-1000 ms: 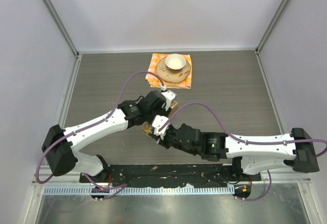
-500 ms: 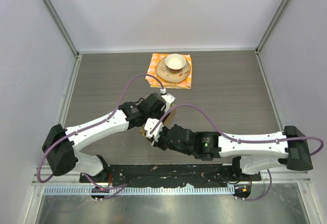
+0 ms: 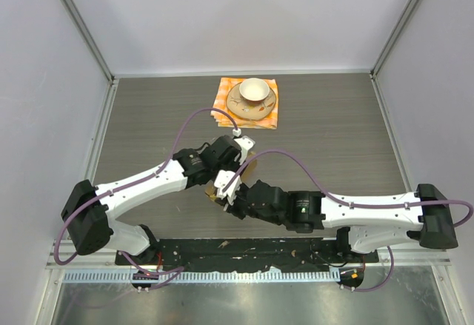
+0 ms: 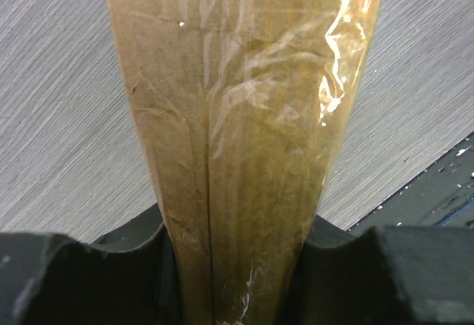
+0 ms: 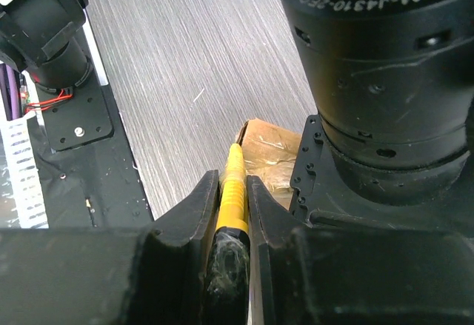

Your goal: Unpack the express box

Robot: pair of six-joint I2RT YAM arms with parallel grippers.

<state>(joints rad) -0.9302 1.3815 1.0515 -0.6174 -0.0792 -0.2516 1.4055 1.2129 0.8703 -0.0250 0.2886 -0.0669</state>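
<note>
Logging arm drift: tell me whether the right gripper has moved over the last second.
Yes: the right gripper sits slightly further left than before, judged against the unmoved orange cloth.

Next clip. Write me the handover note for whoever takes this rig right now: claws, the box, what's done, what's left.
Left claw: shut on the express box, clamped across its thin side.
Right claw: shut on a yellow tool, with its tip at a corner of the box.
Box: between the two arms, towards the near side of the table. The clear tape over its seam looks unbroken.
Done: box gripped, tool brought to it.
Left: cut the tape, open the flaps, take out the contents, which are not visible.
Bowl and plate sit on the orange cloth at the far side, apart from both arms.
</note>
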